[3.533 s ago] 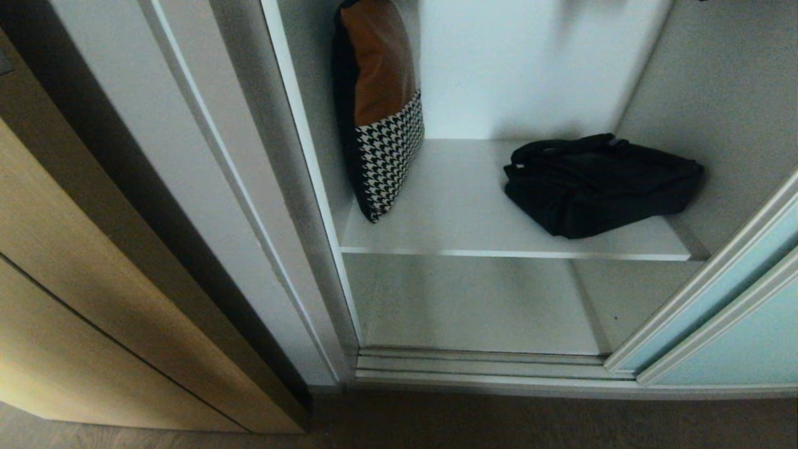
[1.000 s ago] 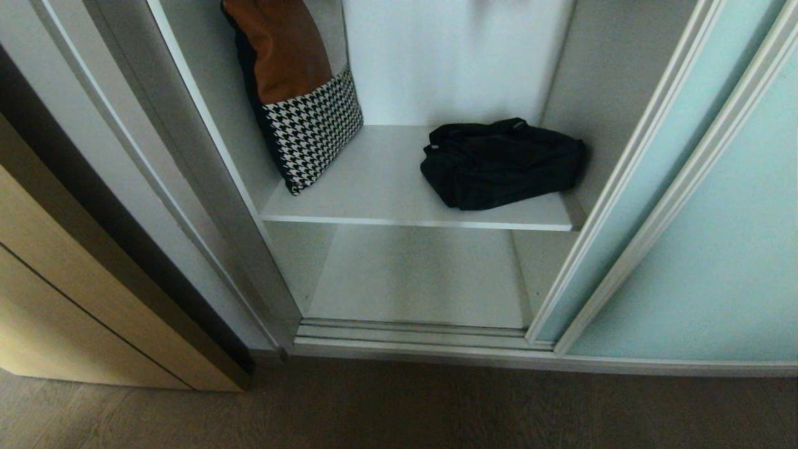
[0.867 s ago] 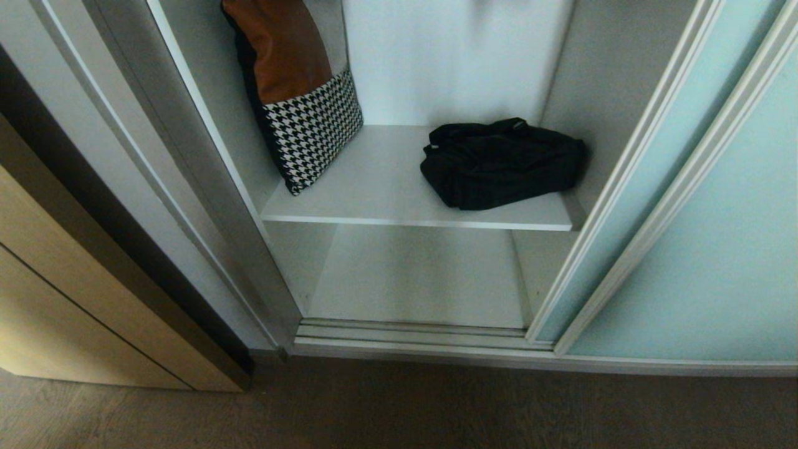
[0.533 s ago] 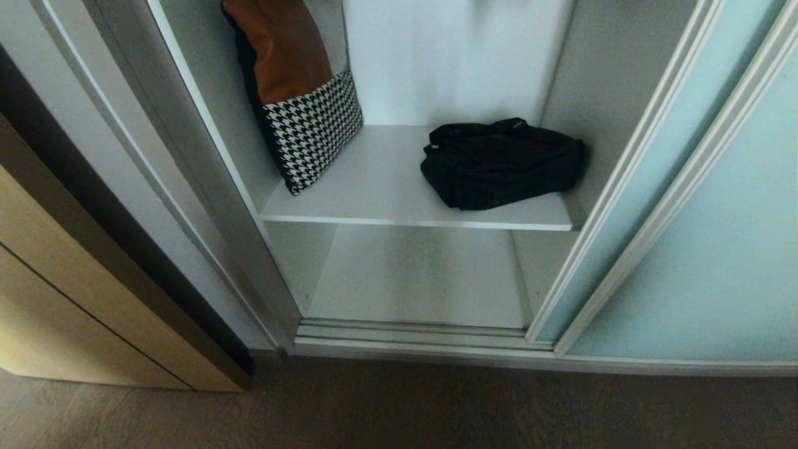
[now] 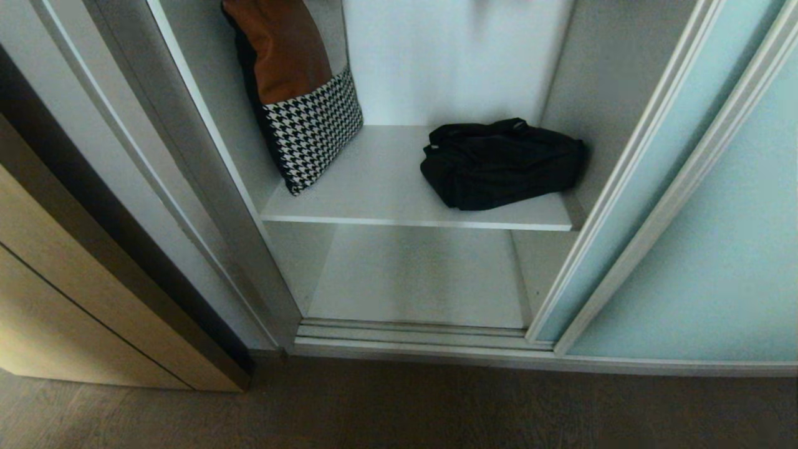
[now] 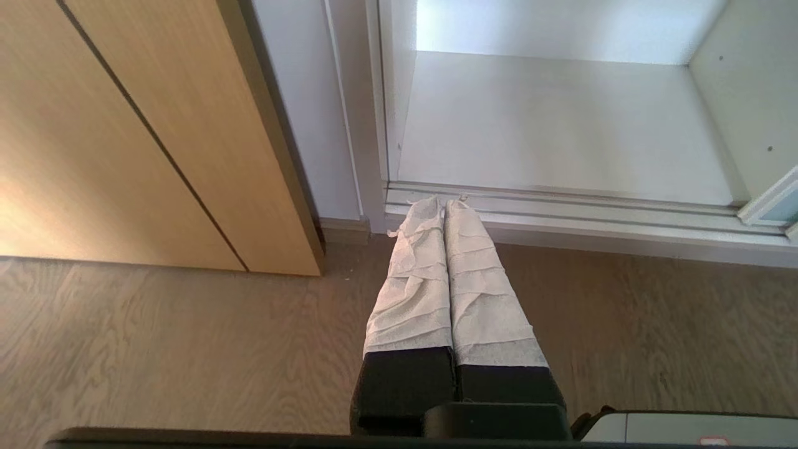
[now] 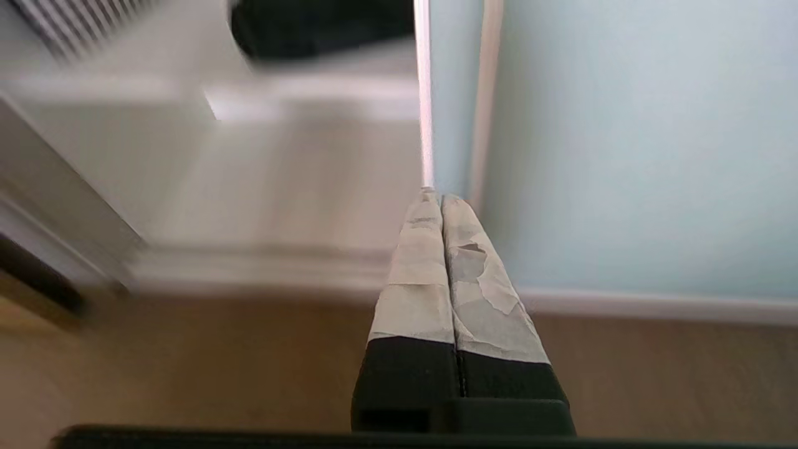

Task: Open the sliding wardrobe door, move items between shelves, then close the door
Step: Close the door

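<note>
No brand or lettering I can actually read anywhere, not even on the black bag (image 5: 502, 163), it's just too small to make out. Head view looks the same as half a second and a second ago, nothing on the shelves has budged; compared with a few seconds back the whole picture has shifted, which is the camera moving, not the stuff. Count: one black bag lying on the upper shelf (image 5: 386, 187) toward its right side, one brown and houndstooth cushion (image 5: 299, 93) leaning against the left wall of that same shelf, and one bare lower shelf (image 5: 418, 274) underneath. The sliding wardrobe door (image 5: 698, 237) is pushed over to the right, compartment open. Left gripper (image 6: 445, 201) has its taped fingers pressed together, holding nothing, above the wood floor (image 6: 187, 337) near the door track. Right gripper (image 7: 436, 196) is also closed and empty, tips near the door's silver edge.
</note>
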You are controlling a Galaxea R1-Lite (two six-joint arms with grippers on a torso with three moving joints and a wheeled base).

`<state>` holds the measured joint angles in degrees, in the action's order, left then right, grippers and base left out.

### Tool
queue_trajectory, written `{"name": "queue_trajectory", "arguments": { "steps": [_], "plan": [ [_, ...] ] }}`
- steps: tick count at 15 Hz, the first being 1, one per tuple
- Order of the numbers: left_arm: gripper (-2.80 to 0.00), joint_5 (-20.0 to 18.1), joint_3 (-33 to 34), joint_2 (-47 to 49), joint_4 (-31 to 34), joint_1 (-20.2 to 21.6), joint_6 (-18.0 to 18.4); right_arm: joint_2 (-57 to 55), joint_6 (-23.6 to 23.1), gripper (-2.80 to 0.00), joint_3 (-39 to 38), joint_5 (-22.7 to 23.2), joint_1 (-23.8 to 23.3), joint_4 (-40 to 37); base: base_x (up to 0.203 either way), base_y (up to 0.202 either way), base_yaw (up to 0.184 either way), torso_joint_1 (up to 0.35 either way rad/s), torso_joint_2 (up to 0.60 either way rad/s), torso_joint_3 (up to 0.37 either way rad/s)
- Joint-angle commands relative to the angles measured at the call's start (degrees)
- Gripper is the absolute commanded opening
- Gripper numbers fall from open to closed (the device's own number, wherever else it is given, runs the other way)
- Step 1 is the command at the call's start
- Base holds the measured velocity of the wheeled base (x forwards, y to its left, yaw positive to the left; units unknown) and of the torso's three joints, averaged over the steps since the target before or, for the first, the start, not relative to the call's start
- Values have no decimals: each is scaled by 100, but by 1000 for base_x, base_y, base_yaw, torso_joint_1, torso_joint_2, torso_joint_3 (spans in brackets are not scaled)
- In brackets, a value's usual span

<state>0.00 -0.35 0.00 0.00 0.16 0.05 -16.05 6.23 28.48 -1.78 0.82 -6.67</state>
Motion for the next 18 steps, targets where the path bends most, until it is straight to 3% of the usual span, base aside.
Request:
{"name": "queue_trajectory", "arguments": {
  "steps": [1,8,11,14,18],
  "plan": [
    [-280,0,0,9,0,2,2,-1548,197,-280,1167,13,56,-70,0,0,0,0,0,0],
    [-280,0,0,9,0,2,4,-3627,428,-280,2717,267,-7,-179,0,0,0,0,0,0],
    [-280,0,0,9,0,2,-5,-4425,774,-280,3517,387,-321,-382,0,0,0,0,0,0],
    [-280,0,0,9,0,2,-3,-4902,1165,-280,3832,917,-862,-512,0,0,0,0,0,0],
    [-280,0,0,9,0,2,-5,-5473,1543,-280,4033,2151,-1860,-530,0,0,0,0,0,0]
  ]
}}
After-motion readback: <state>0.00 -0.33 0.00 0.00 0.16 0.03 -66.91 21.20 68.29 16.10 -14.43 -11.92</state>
